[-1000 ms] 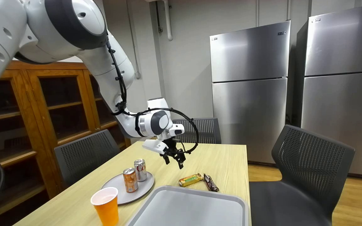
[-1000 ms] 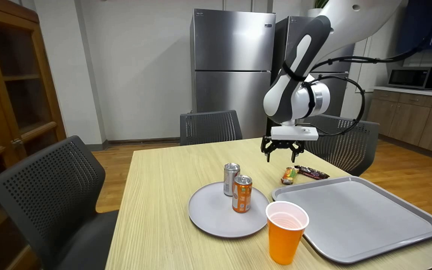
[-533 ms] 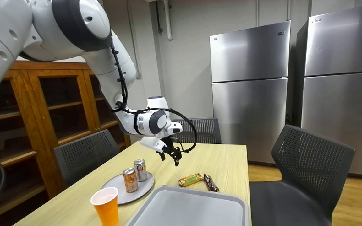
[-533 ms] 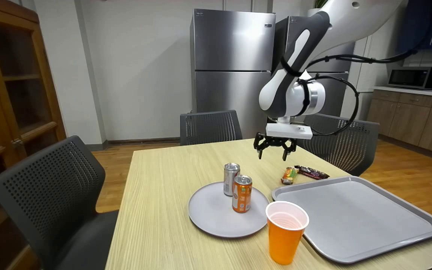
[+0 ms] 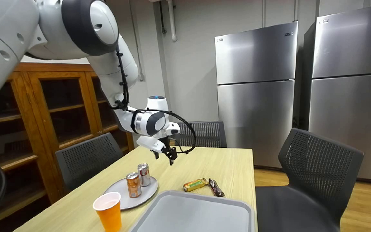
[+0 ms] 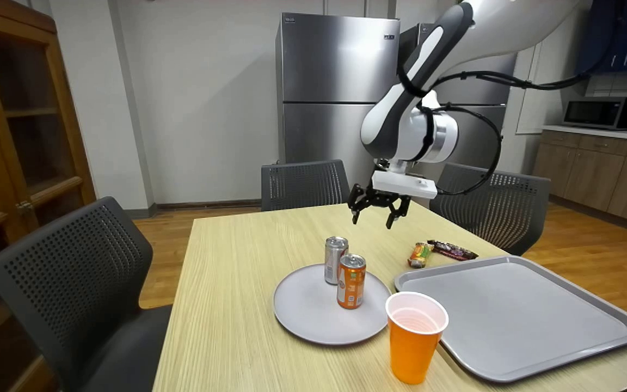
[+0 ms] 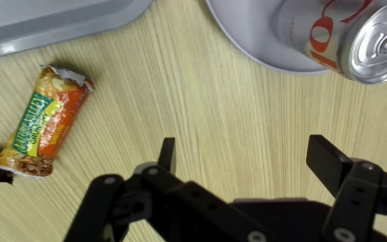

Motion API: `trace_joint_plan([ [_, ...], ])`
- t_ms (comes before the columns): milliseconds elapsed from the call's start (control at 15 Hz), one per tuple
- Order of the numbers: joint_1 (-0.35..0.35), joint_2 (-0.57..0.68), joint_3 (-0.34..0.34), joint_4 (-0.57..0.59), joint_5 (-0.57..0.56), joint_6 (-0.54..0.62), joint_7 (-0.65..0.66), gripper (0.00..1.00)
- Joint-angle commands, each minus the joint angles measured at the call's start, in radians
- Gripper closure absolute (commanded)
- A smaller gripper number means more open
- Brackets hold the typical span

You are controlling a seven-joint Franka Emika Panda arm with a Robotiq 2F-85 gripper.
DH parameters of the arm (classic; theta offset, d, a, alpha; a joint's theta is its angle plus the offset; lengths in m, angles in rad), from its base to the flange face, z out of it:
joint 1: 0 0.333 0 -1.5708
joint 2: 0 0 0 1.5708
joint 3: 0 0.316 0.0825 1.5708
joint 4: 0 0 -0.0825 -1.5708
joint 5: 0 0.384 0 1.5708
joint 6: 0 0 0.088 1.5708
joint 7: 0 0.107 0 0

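Wrist view: black two-finger gripper (image 7: pixel 243 149) empty, fingers apart; seemingly no grasp made yet. Silver metal can (image 7: pixel 324 38) stands on a round grey plate (image 7: pixel 247 30) near its rim; gold-wrapped granola bar (image 7: pixel 44 122) lies just outside a rectangular grey tray (image 7: pixel 62 25).

In an exterior view, one pale wooden table (image 5: pixel 233 164) bears one gray plate (image 5: pixel 148 190) with one silver can (image 5: pixel 144 175) and one orange can (image 5: pixel 133 185), both upright; one orange cup (image 5: pixel 109 215), white-rimmed; one gray tray (image 5: pixel 195 212); one gold-wrapped bar (image 5: pixel 195 185) and, just beside it, one dark-wrapped bar (image 5: pixel 216 187). One black gripper (image 5: pixel 164 159), fingers apart, hangs above the table near the silver can.
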Motion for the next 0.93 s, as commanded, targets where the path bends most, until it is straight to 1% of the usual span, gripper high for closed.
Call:
trace_joint_plan([
  [0, -0.034, -0.023, 0.064, -0.004, 0.037, -0.004, -0.083, 0.00],
  [467, -0.048, -0.011, 0.148, 0.023, 0.062, -0.020, -0.180, 0.00],
  [667, -0.038, -0.004, 0.159, 0.034, 0.050, -0.034, -0.205, 0.00],
  [867, -0.017, -0.002, 0.147, 0.038, 0.029, -0.041, -0.218, 0.00],
])
